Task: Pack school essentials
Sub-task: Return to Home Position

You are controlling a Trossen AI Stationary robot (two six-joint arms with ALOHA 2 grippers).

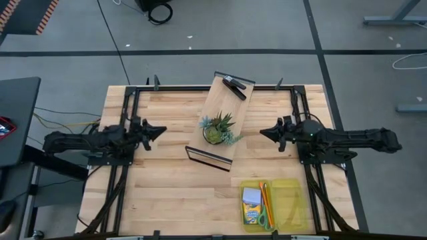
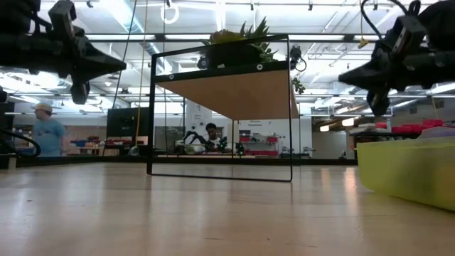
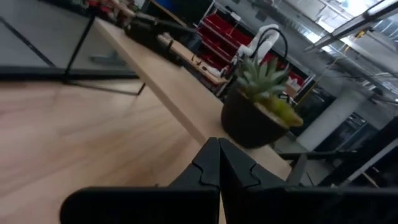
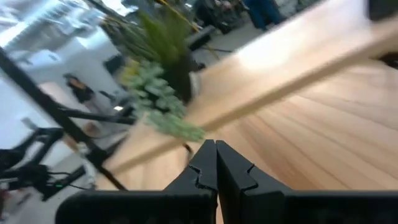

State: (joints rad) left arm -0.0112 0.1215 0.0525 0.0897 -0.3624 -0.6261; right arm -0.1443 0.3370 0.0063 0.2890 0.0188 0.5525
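A yellow-green tray (image 1: 293, 200) lies at the near right of the table. In it lie the crayon box (image 1: 251, 215), the pale pad (image 1: 251, 195), the orange pencils (image 1: 265, 195) and the green-handled scissors (image 1: 267, 217). My left gripper (image 1: 162, 130) is shut at the table's left, pointing level toward the middle. My right gripper (image 1: 262, 133) is shut at the right, pointing level toward the middle. Both hold nothing. In the low view the tray's wall (image 2: 409, 171) stands at the right.
A small wooden shelf on a black frame (image 1: 220, 120) stands mid-table between the grippers. A spiky green potted plant (image 1: 218, 128) and a black clip-like object (image 1: 235, 85) sit on it. Bare wood lies at the near left. People show in the room beyond.
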